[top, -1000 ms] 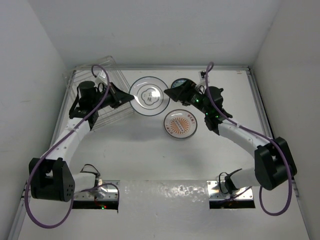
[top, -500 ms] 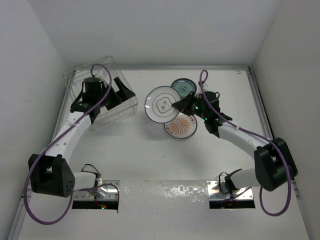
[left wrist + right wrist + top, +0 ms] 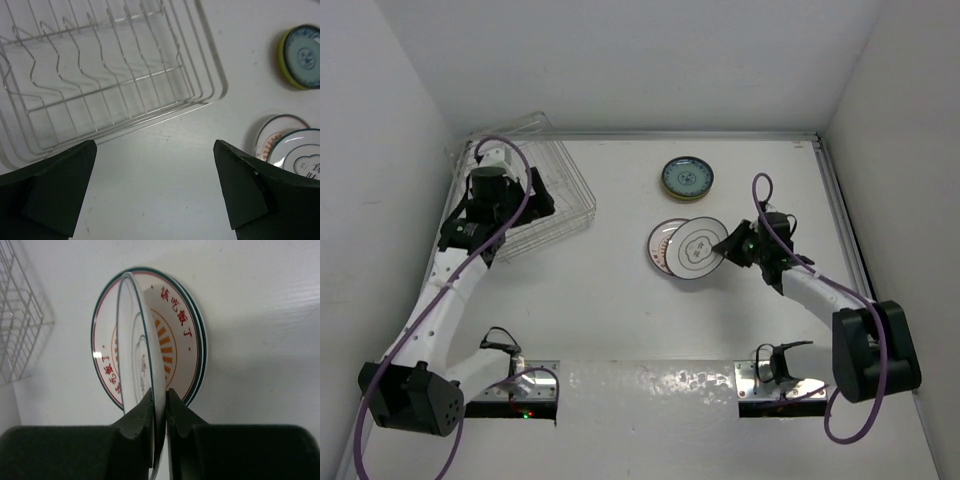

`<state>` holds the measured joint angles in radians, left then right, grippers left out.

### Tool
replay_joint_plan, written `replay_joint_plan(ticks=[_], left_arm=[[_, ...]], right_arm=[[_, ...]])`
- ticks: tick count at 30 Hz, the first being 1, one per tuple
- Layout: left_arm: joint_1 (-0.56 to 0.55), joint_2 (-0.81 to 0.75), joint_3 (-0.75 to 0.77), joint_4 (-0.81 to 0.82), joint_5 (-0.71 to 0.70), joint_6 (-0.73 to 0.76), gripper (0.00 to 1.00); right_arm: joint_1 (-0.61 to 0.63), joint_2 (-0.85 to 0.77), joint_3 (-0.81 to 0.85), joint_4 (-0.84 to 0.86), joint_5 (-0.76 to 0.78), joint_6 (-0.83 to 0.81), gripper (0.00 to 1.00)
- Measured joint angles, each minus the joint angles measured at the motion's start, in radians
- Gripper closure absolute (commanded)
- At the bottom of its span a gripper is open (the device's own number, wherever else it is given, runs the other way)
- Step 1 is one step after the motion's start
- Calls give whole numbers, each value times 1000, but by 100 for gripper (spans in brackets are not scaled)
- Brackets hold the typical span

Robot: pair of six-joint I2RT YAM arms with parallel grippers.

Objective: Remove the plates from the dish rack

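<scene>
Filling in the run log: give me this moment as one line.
left gripper: open, over dish rack | right gripper: shut on white plate, tilted over orange-patterned plate | teal plate: apart

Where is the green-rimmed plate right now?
In the top view the green-rimmed plate lies alone toward the far side, right of the dish rack, beyond the white plate in the right gripper.

Left arm [image 3: 440, 290] and right arm [image 3: 815, 290]: white links, black joint housings, 1 purple cable [image 3: 525, 185] looping along each, dark blocky fingers [image 3: 55, 192], 2 silver base plates [image 3: 515, 385]
</scene>
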<state>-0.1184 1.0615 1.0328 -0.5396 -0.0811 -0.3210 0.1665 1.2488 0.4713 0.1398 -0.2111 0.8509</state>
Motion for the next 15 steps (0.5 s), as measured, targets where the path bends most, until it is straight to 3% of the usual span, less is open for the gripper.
replay_joint_plan(ticks=[5,7,11,15], left_arm=[[0,-1,-107,-8,-21,26,0],[0,-2,-138,-14,-31,29,0],[0,-16,-170,-19,-45,32,0],[0,-37,-172,-15,-55,33,0]], right_arm=[[2,95,53,-51,-66,-65,48],[8,140,109,-95,-75,-106,42],[67,195,251,-221,-33,-207,11],[143,251,384,-330,34,-290,1]])
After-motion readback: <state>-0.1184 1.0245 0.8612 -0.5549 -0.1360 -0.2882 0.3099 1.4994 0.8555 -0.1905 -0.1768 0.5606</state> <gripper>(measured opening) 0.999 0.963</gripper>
